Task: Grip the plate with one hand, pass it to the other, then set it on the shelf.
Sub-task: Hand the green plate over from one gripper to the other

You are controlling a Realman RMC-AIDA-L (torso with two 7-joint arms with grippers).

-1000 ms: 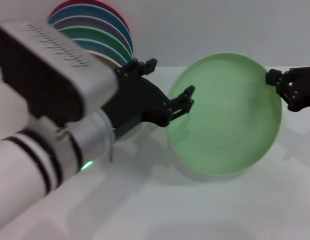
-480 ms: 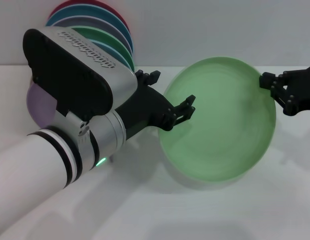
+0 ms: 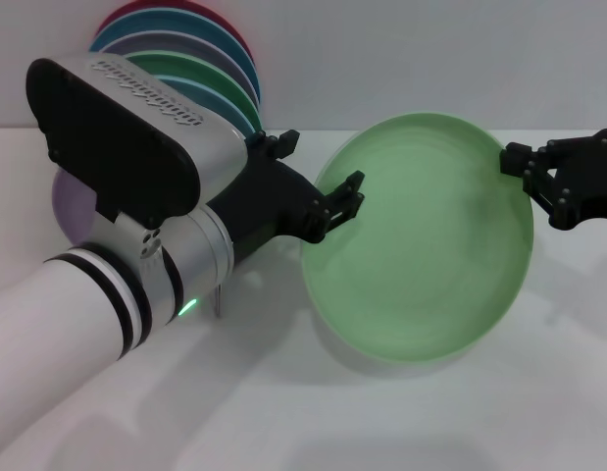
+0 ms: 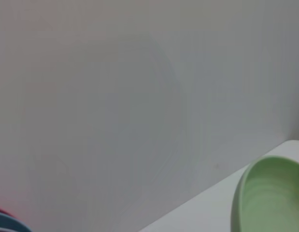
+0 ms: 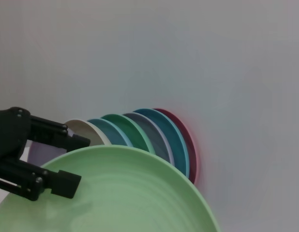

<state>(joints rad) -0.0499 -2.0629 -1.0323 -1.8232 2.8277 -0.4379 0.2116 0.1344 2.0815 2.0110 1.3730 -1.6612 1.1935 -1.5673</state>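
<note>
The pale mint-green plate hangs tilted above the table. My right gripper is shut on its right rim. My left gripper is open at the plate's left rim, one finger in front of the rim and the other behind it. The right wrist view shows the plate with the left gripper straddling its edge. The left wrist view shows only the plate's edge. Of the clear stand, only a thin upright shows under the left arm.
A row of upright coloured plates stands at the back left by the wall; it also shows in the right wrist view. A lilac plate lies behind the left arm. The bulky left arm housing covers the left of the table.
The right gripper has carried the plate to the left, toward the left gripper. The left arm has shifted, and its open fingers now reach the plate's left rim.
</note>
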